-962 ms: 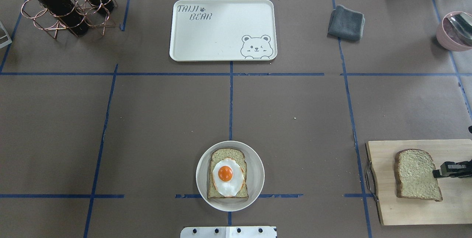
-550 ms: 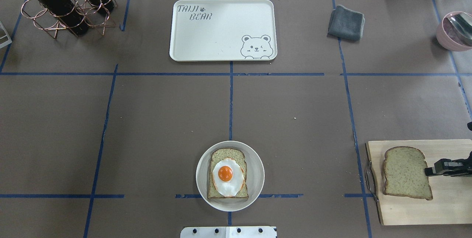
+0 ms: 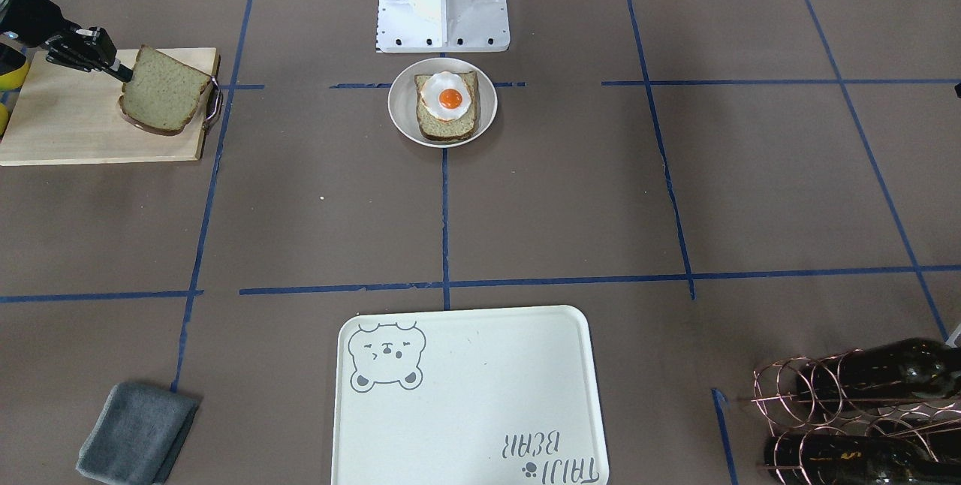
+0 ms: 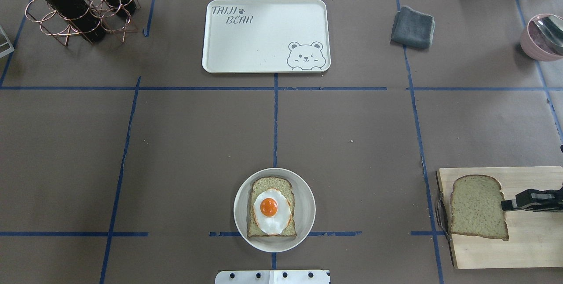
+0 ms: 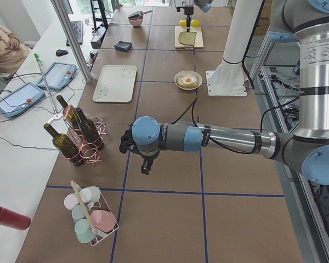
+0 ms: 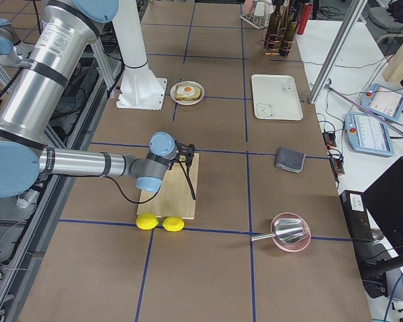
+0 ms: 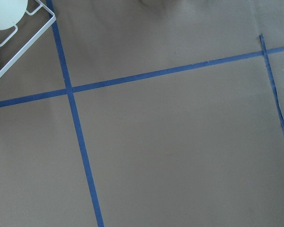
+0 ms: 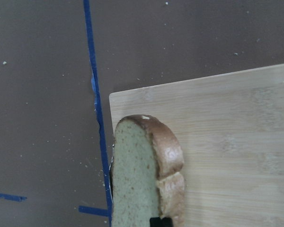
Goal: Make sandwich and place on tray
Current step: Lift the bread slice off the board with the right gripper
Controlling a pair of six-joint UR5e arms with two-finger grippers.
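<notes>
My right gripper (image 4: pixel 504 205) is shut on the right edge of a tan bread slice (image 4: pixel 477 207) and holds it tilted, just above the wooden cutting board (image 4: pixel 528 251). In the front-facing view the slice (image 3: pixel 161 91) hangs from the gripper (image 3: pixel 126 73) over the board's edge by the handle. A second bread slice with a fried egg (image 4: pixel 269 208) on it lies on the round white plate (image 4: pixel 305 196). The cream bear tray (image 4: pixel 264 42) at the far middle holds nothing. My left gripper (image 5: pixel 145 165) shows only in the left side view, over bare table; I cannot tell its state.
A copper rack with wine bottles (image 4: pixel 74 5) stands far left. A grey cloth (image 4: pixel 412 27) and a pink bowl with a spoon (image 4: pixel 543 38) lie far right. Two lemons (image 6: pixel 160 223) sit beside the board. A cup rack (image 5: pixel 90 216) stands near my left arm.
My right gripper has moved left with the bread slice, carrying it from the board's middle towards its handle end. The plate, egg and tray have not moved.
</notes>
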